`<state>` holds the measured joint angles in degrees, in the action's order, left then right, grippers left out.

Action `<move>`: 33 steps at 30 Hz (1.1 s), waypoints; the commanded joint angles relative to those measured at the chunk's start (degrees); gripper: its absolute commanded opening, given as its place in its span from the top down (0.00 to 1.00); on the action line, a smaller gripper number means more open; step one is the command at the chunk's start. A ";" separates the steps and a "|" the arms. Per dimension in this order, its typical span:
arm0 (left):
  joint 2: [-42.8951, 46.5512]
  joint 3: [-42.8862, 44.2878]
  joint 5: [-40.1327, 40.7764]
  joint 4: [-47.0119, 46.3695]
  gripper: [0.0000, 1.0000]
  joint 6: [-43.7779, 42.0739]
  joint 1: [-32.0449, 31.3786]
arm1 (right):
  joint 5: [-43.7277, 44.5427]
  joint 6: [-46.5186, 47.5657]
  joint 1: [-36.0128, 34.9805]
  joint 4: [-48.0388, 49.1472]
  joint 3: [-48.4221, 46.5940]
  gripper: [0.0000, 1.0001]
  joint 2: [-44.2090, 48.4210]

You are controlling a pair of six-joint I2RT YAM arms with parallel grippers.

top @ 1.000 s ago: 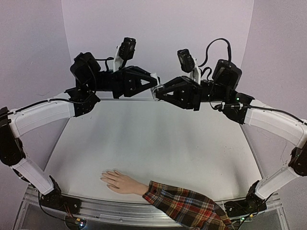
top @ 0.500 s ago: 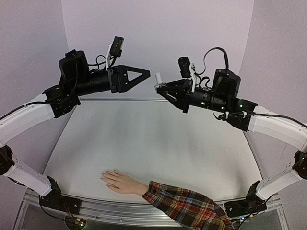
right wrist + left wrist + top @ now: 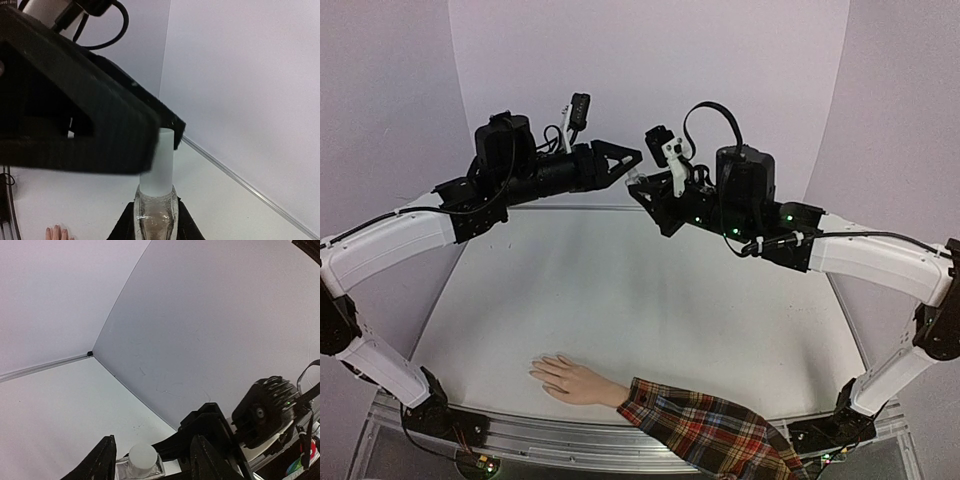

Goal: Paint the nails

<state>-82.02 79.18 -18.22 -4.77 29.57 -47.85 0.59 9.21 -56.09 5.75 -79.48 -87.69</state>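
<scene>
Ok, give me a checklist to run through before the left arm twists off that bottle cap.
1. Bottle clamped in right gripper: ok.
2. White cap on the bottle: ok.
3. Left gripper straddling the cap: ok.
4. Left fingers pressing the cap: not ok, gaps either side.
5. Mannequin hand flat on the table: ok.
6. Nails unpainted: cannot tell.

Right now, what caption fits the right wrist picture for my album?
The right gripper holds a clear bottle while the left gripper straddles its white cap.
</scene>
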 commanded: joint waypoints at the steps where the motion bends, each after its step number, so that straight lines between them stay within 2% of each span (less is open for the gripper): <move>1: -0.62 3.04 1.87 -0.54 0.51 0.77 -0.65 | 4.49 1.77 -0.87 0.32 -4.13 1.00 -0.98; 6: -1.60 3.70 1.57 -0.12 0.65 1.02 -0.84 | 5.47 2.63 -1.44 -0.21 -5.32 1.00 -1.68; 9: -1.58 3.28 0.58 -0.84 0.82 0.81 -0.92 | 5.20 2.72 -1.64 -0.36 -5.52 1.00 -1.65; 11: -1.58 2.72 -1.85 -2.35 0.90 -0.02 -0.94 | 4.12 2.48 -1.61 -0.46 -5.31 1.00 -1.31; 13: -2.42 3.10 -9.15 -3.37 0.97 -1.28 -0.93 | 1.14 2.51 -1.53 -0.27 -4.58 1.00 -0.33; 14: -3.09 3.44 -14.06 -4.09 0.99 -1.92 -0.93 | -4.21 2.66 -1.10 -0.16 -3.91 1.00 0.54; 15: -3.61 3.54 -21.23 -5.43 1.00 -2.57 -0.93 | -14.03 2.29 0.21 -0.01 -3.35 1.00 1.66; 16: -4.25 3.29 -28.81 -8.48 1.00 -2.43 -0.93 | -25.35 1.44 1.94 0.44 -2.42 1.00 2.72; 17: -4.60 2.59 -37.18 -11.13 1.00 -1.36 -0.97 | -42.09 -0.64 3.97 1.84 -1.59 1.00 3.92; 18: -4.96 1.60 -42.91 -16.97 1.00 0.81 -0.98 | -55.26 -3.28 5.24 6.30 -0.47 1.00 4.66; 20: -5.16 -0.32 -51.41 -26.24 1.00 6.65 -1.03 | -71.57 -8.87 5.49 10.13 -1.01 1.00 5.44; 22: -4.99 -0.49 -54.32 -29.65 1.00 8.48 -1.03 | -78.92 -12.93 5.31 10.92 -1.90 1.00 5.97; 25: -3.79 0.95 -52.54 -21.81 1.00 3.05 -0.82 | -73.90 -11.05 5.98 10.68 1.64 1.00 8.53; 26: -3.28 1.60 -49.82 -17.88 0.99 0.36 -0.70 | -69.62 -9.98 6.39 10.57 3.18 1.00 9.32; 28: -1.90 2.72 -42.39 -11.34 0.87 -3.93 -0.48 | -59.60 -8.00 7.62 10.51 5.78 1.00 10.40; 32: 2.50 1.31 -28.56 -9.36 0.32 -4.01 -0.42 | -42.88 -5.26 8.63 10.56 10.32 1.00 11.63; 33: 3.28 0.85 -25.84 -8.93 0.27 -3.82 -0.47 | -40.29 -5.27 8.61 10.51 10.39 1.00 11.31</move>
<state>-84.58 79.47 -56.30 -18.68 24.22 -48.70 -51.48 -1.93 -47.86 11.40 -71.15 -77.93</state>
